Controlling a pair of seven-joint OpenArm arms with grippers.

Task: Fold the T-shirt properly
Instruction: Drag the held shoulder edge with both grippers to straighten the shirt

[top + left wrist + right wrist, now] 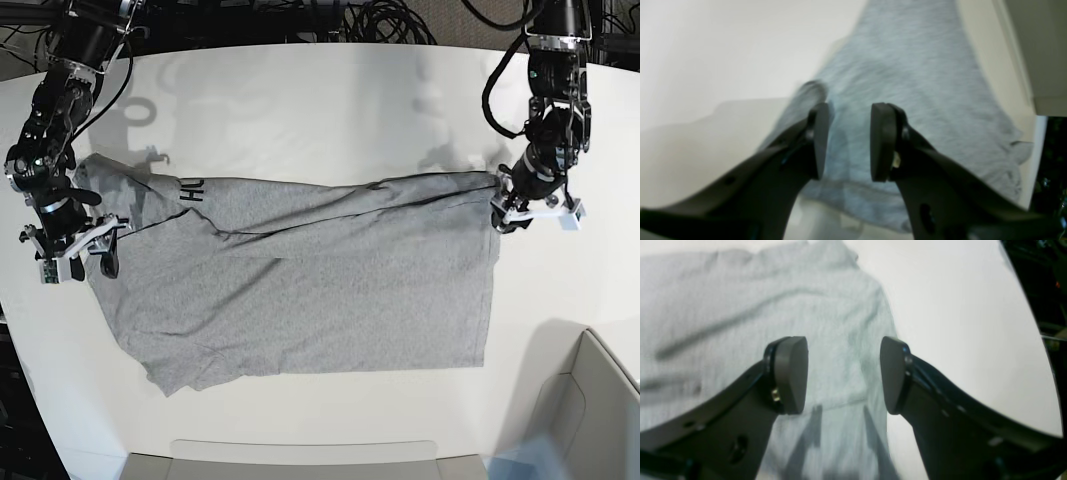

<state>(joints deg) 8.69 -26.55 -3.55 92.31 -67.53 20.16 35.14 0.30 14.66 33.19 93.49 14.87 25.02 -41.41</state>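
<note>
The T-shirt is lying folded across the white bench; the left gripper and right gripper are hanging released, empty-jawed, over its opposite ends

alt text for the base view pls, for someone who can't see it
A grey T-shirt lies spread and folded over on a white table, seen from above, with a strip of black lettering showing near its upper left. The right gripper sits at the shirt's left edge and the left gripper at its right edge, both open.
</note>
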